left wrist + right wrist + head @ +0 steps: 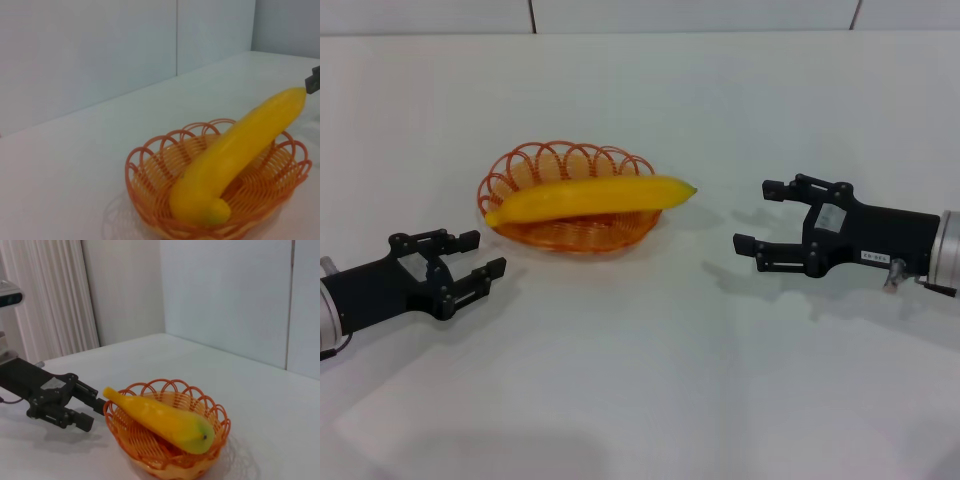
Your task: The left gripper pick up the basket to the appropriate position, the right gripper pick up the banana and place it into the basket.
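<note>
**Already in: banana across the basket, both tools clear**

Right, my banana [590,197] lies across the orange wire basket [520,168], one end resting inside and the other poking out past the scalloped rim. The basket sits on the white worktop [650,380], roughly midway between my two arms.

My left tool [470,257] hovers low, just beside the basket's near-left edge, fingers apart and holding nothing. My right tool [760,220] is off to the other side, near the banana's tip but not touching it, fingers spread wide and empty too.

As I judge it, the placing is done, so the risk now is all in how I leave. That banana is only partly nested; it overhangs the rim on one side. If my right tool swings inward, it clips the protruding tip and levers the fruit out. If my left tool nudges the light basket, the whole thing slides or tips.
</note>
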Controlling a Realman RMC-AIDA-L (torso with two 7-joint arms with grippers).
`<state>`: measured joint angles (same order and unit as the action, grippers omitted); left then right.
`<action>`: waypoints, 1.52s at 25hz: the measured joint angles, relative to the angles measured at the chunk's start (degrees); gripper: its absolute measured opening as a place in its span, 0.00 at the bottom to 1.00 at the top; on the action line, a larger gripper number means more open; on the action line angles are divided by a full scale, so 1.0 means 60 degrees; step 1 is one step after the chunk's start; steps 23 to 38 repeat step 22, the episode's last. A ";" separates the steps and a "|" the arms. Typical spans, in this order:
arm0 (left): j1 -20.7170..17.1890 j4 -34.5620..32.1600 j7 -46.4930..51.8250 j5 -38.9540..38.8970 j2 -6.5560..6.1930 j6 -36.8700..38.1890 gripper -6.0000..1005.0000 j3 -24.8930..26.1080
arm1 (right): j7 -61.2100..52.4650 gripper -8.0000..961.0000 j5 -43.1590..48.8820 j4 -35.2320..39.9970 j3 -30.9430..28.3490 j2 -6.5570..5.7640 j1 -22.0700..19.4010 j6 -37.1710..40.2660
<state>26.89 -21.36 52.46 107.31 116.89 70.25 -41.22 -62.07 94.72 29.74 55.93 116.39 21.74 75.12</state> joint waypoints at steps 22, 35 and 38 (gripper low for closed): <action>0.0015 0.0000 0.0001 0.0001 -0.0001 -0.0005 0.50 0.0000 | 0.0018 0.94 -0.0026 -0.0007 -0.0007 0.0011 0.0025 0.0005; 0.0015 0.0000 0.0001 0.0001 -0.0001 -0.0005 0.50 0.0000 | 0.0018 0.94 -0.0026 -0.0007 -0.0007 0.0011 0.0025 0.0005; 0.0015 0.0000 0.0001 0.0001 -0.0001 -0.0005 0.50 0.0000 | 0.0018 0.94 -0.0026 -0.0007 -0.0007 0.0011 0.0025 0.0005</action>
